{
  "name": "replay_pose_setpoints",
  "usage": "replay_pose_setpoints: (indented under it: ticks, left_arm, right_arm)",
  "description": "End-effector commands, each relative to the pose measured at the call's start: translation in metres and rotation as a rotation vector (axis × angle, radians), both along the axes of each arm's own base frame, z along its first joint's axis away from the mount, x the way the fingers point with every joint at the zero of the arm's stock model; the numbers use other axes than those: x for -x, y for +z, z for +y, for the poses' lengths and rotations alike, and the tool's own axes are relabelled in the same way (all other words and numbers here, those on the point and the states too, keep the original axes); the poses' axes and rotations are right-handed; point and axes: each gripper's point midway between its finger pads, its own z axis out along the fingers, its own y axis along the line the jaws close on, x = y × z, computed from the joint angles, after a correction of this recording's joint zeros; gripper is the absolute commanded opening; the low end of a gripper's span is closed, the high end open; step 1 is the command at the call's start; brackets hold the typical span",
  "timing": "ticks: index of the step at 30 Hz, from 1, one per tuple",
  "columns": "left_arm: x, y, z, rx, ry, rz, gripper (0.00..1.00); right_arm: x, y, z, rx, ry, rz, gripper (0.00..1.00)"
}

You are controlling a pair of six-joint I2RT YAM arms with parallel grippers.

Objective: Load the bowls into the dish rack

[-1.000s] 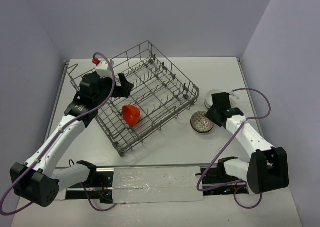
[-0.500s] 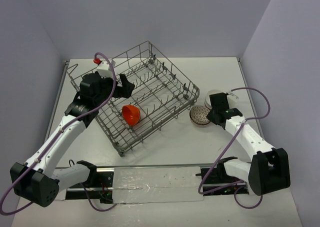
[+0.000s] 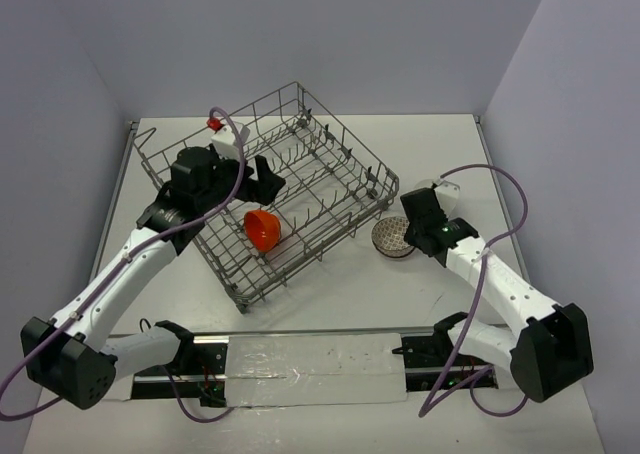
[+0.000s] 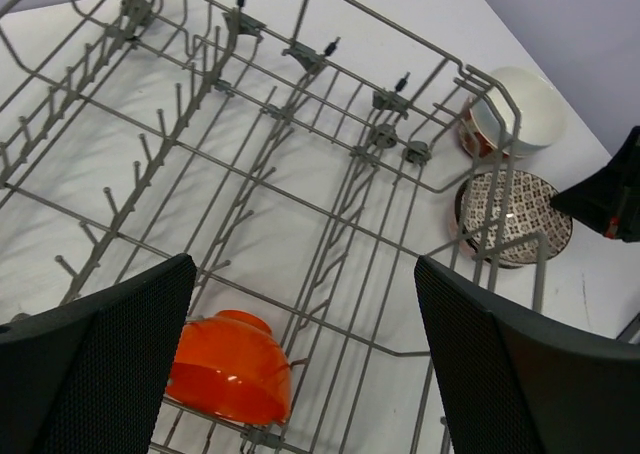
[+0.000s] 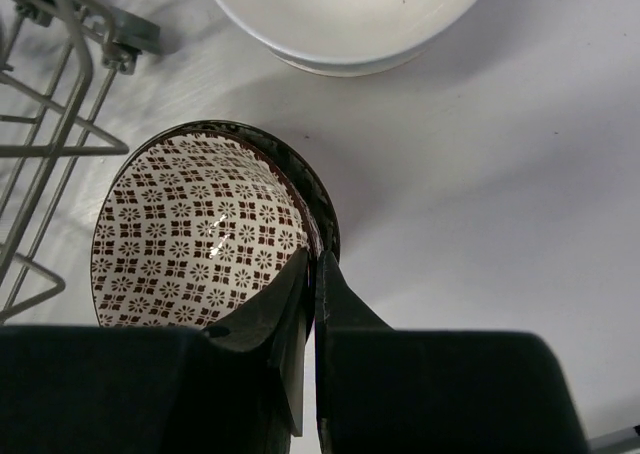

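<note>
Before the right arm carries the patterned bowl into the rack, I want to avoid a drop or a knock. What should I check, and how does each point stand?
1. Grip: the right gripper pinches the rim of the patterned bowl, one finger inside and one outside: ok.
2. Neighbour: the white bowl lies apart from the patterned one: ok.
3. Rack corner: the dish rack wire sits close beside the held bowl, so it probably needs lifting before it goes sideways: not ok.
4. Free slots: the rows beyond the orange bowl hold nothing: ok.
5. Path: the left gripper hangs open over the rack and may be in the way: cannot tell.
</note>
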Motion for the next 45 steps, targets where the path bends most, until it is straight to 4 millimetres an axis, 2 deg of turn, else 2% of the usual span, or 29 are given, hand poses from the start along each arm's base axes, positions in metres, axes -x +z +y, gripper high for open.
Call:
replay_pose_setpoints:
  ticks: [1,3,4,5,7,10,11,13,14,16,17,21,22,23,25,26,28,29,31,32,34,38,39,45]
  left_arm:
    - [0.008,0.026,-0.019,-0.002,-0.089,-0.065,0.96]
    - [0.014,0.028,-0.031,-0.019,-0.132,-0.078,0.96]
    - [0.016,0.028,-0.036,-0.029,-0.149,-0.083,0.96]
    - [0.023,0.033,-0.047,-0.041,-0.188,-0.106,0.96]
    - [0.028,0.030,-0.061,-0.064,-0.231,-0.115,0.96]
    - [0.043,0.040,-0.091,-0.099,-0.350,-0.185,0.95]
    - [0.052,0.037,-0.108,-0.108,-0.408,-0.196,0.94]
    - [0.065,0.038,-0.129,-0.135,-0.510,-0.246,0.93]
    - [0.076,0.035,-0.146,-0.174,-0.589,-0.295,0.92]
    - [0.087,0.030,-0.164,-0.218,-0.671,-0.348,0.92]
    - [0.095,0.025,-0.180,-0.265,-0.740,-0.405,0.92]
    - [0.108,0.012,-0.210,-0.343,-0.886,-0.526,0.92]
    - [0.109,0.016,-0.216,-0.360,-0.914,-0.581,0.92]
    - [0.114,0.009,-0.226,-0.371,-0.949,-0.594,0.93]
    - [0.115,0.013,-0.236,-0.392,-0.975,-0.666,0.92]
    - [0.118,0.006,-0.244,-0.408,-0.998,-0.678,0.91]
    - [0.116,0.007,-0.253,-0.422,-1.009,-0.733,0.89]
    - [0.116,0.001,-0.259,-0.432,-1.020,-0.737,0.87]
    - [0.114,0.003,-0.266,-0.439,-1.032,-0.766,0.83]
    - [0.114,-0.007,-0.269,-0.451,-1.053,-0.751,0.81]
    - [0.114,-0.012,-0.276,-0.455,-1.076,-0.755,0.74]
    - [0.114,-0.018,-0.284,-0.457,-1.106,-0.764,0.67]
    - [0.115,-0.019,-0.286,-0.455,-1.115,-0.763,0.62]
    - [0.125,-0.026,-0.292,-0.435,-1.163,-0.739,0.48]
  right_arm:
    - [-0.014,0.049,0.000,-0.005,0.003,-0.154,0.00]
    - [-0.013,0.062,-0.002,0.003,0.010,-0.175,0.00]
    - [-0.014,0.076,-0.002,-0.002,0.011,-0.206,0.00]
    - [-0.014,0.081,-0.003,-0.002,0.015,-0.216,0.00]
    - [-0.013,0.096,-0.004,0.003,0.023,-0.235,0.00]
    - [-0.012,0.109,-0.004,0.003,0.038,-0.250,0.00]
    - [-0.012,0.112,-0.003,0.001,0.044,-0.255,0.00]
    - [-0.011,0.118,-0.003,-0.005,0.053,-0.267,0.00]
    - [-0.011,0.122,-0.002,-0.009,0.058,-0.272,0.00]
    - [-0.011,0.127,-0.001,-0.011,0.068,-0.282,0.00]
    - [-0.010,0.129,0.000,-0.017,0.078,-0.283,0.00]
    - [-0.009,0.138,0.003,-0.023,0.109,-0.297,0.00]
    - [-0.009,0.141,0.004,-0.027,0.113,-0.302,0.00]
    - [-0.009,0.142,0.005,-0.030,0.123,-0.301,0.00]
    - [-0.007,0.145,0.006,-0.036,0.134,-0.306,0.00]
    - [-0.006,0.145,0.007,-0.041,0.141,-0.308,0.00]
    - [-0.005,0.148,0.009,-0.052,0.149,-0.323,0.00]
    - [-0.005,0.148,0.009,-0.057,0.153,-0.327,0.00]
    - [-0.004,0.148,0.013,-0.070,0.174,-0.326,0.00]
    - [-0.003,0.149,0.014,-0.074,0.179,-0.330,0.00]
    - [-0.002,0.149,0.016,-0.080,0.192,-0.329,0.00]
    - [0.000,0.152,0.015,-0.076,0.201,-0.346,0.00]
    - [0.000,0.152,0.014,-0.075,0.200,-0.346,0.00]
    - [0.001,0.154,0.014,-0.077,0.201,-0.356,0.00]
